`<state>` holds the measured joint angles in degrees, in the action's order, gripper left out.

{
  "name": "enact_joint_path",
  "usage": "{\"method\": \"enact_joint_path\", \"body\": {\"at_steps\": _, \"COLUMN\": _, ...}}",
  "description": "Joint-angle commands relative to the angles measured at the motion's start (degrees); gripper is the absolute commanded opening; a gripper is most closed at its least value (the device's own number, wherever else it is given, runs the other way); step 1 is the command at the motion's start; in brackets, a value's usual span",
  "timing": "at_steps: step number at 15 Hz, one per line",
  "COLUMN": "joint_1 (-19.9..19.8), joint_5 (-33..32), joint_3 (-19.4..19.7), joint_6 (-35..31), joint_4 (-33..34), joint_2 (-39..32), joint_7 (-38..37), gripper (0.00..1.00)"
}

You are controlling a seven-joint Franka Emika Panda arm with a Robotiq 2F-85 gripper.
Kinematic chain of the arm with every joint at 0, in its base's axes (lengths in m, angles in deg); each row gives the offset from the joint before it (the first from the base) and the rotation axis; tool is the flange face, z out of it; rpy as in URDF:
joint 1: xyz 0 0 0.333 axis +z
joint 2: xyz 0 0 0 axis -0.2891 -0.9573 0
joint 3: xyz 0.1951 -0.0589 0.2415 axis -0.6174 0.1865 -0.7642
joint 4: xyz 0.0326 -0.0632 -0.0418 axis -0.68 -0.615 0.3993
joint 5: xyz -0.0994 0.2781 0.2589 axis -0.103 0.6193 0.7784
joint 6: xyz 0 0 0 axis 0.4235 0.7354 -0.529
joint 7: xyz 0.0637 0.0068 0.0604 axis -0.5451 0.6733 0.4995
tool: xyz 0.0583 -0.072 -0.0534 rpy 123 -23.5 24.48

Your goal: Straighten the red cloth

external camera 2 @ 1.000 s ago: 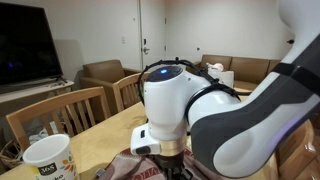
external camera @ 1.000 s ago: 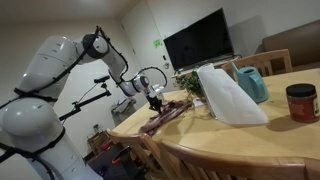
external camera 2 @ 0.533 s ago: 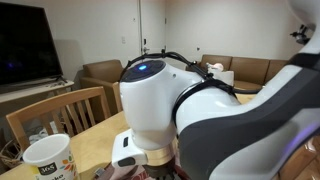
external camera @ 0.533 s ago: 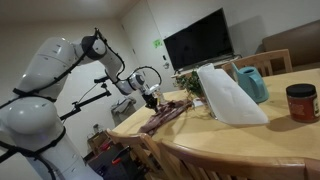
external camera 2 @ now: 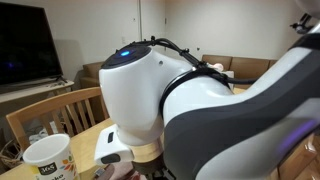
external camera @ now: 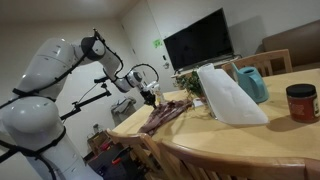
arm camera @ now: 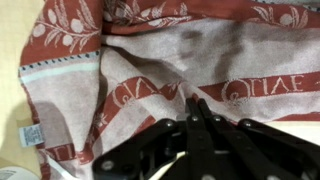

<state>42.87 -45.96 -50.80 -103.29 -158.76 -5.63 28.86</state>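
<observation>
The red cloth [external camera: 166,114] lies rumpled near the table's far end in an exterior view. In the wrist view it fills the frame: the red cloth [arm camera: 150,60] is maroon with pale bands, olive prints and lettering, and creases run toward my fingertips. My gripper [arm camera: 195,101] is shut, its tips pinching a ridge of the fabric. An exterior view shows the gripper [external camera: 150,97] at the cloth's far edge, low over the table [external camera: 250,140]. In the close exterior view the arm's white housing [external camera 2: 150,100] hides most of the gripper.
A large white sheet-like object [external camera: 228,95], a teal jug [external camera: 252,83], a black-lidded jar [external camera: 300,102] and a plant [external camera: 190,82] stand on the table. A white tub [external camera 2: 48,160] sits near the arm. Wooden chairs [external camera 2: 55,110] ring the table.
My arm has shifted a little toward the table's far end with the gripper still shut; the white housing has moved a little further across the close exterior view. The cloth's near part looks unmoved.
</observation>
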Motion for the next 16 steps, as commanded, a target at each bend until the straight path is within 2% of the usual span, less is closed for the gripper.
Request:
{"method": "enact_joint_path", "body": {"at_steps": 1, "joint_1": -0.73, "joint_5": 0.02, "joint_3": -1.37, "joint_6": 0.8, "joint_4": 1.96, "joint_2": -1.1, "joint_7": 1.88, "gripper": 0.01}}
{"method": "enact_joint_path", "body": {"at_steps": 5, "joint_1": -2.29, "joint_5": 2.15, "joint_3": -4.47, "joint_6": -0.53, "joint_4": 2.33, "joint_2": -2.77, "joint_7": 7.34, "gripper": 0.01}}
{"method": "enact_joint_path", "body": {"at_steps": 16, "joint_1": -3.13, "joint_5": 6.37, "joint_3": -7.47, "joint_6": -1.96, "joint_4": 3.81, "joint_2": -5.71, "joint_7": 16.11, "gripper": 0.01}}
